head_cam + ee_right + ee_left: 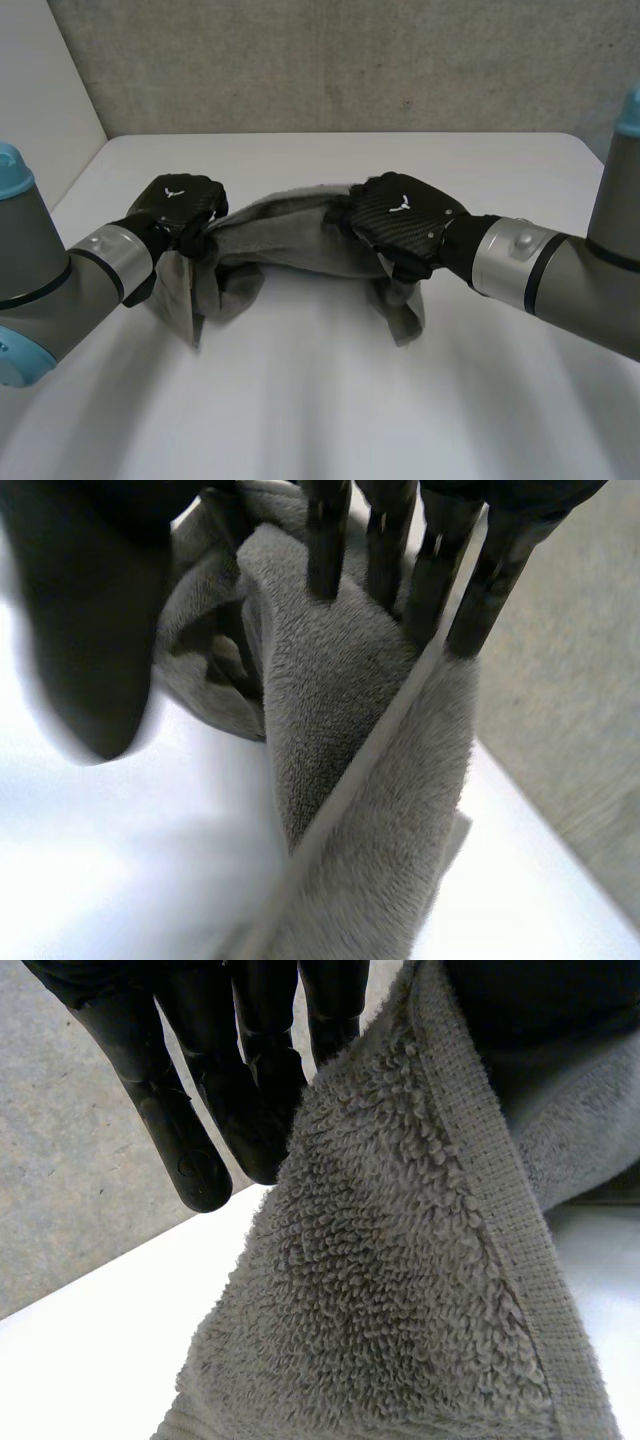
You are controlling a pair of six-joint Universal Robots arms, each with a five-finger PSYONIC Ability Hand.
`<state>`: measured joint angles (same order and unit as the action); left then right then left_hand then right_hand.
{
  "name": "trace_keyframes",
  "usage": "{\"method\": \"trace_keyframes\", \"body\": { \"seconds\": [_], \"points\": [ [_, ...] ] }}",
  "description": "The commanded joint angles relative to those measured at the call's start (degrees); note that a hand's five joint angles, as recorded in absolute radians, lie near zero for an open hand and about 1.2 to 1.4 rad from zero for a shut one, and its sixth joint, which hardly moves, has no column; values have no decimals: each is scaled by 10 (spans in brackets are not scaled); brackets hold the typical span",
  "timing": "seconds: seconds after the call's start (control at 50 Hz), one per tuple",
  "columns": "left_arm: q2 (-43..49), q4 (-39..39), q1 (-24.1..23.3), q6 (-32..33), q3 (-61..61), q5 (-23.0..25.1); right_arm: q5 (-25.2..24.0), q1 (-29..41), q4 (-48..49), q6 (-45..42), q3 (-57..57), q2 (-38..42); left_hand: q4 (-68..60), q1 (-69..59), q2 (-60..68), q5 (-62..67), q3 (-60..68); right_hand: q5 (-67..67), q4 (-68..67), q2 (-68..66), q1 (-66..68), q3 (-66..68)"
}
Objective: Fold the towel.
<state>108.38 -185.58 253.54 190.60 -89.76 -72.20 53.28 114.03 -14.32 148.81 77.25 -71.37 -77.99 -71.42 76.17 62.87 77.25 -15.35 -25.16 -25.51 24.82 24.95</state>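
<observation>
My left robot hand [180,205] and right robot hand [405,220] each pinch towel [290,235] end, bunched over bench [330,400]; fold not yet made

Soft, even light covers the white worktop [330,400], which is bright in the head view and bleaches almost to glare in the right wrist view. The grey terry towel [290,240] casts a faint, soft-edged shadow under its hanging ends. The black right hand [90,610] is dark with a visible carbon-fibre weave. The grey concrete wall [330,60] is evenly lit.
</observation>
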Motion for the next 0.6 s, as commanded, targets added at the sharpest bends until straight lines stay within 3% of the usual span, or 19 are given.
{"method": "trace_keyframes", "body": {
  "seconds": [0.02,0.1,0.14,0.26,0.32,0.4,0.52,0.6],
  "points": [
    [-3,15,0,-1,-4,0,13,-2,-144,35,-60,21,-20,-86,38,71,28,-322,-323,-320,327,326],
    [-2,17,-1,-1,-4,0,13,-7,-180,44,-83,33,-20,-86,38,71,28,-192,-194,-191,198,196],
    [-1,17,-2,-1,-4,0,10,-27,-195,69,-89,34,-20,-86,38,71,28,78,76,79,-72,-74],
    [2,21,-6,-2,-5,0,12,-50,-174,157,-86,30,-20,-86,38,71,28,85,84,87,-80,-81],
    [3,27,-7,-2,-5,0,21,-59,-116,226,-61,28,-20,-86,38,71,28,82,80,84,-77,-78],
    [3,33,-8,-2,-5,0,90,-65,-1,292,11,5,-20,-86,38,71,28,77,75,79,-72,-73],
    [3,33,-5,-2,-4,-1,203,-55,96,282,97,4,-20,-86,38,71,28,60,58,62,-55,-56],
    [3,33,-2,-2,-4,-1,231,-45,125,270,117,33,-20,-86,38,71,28,42,40,43,-36,-38]
  ]
}}
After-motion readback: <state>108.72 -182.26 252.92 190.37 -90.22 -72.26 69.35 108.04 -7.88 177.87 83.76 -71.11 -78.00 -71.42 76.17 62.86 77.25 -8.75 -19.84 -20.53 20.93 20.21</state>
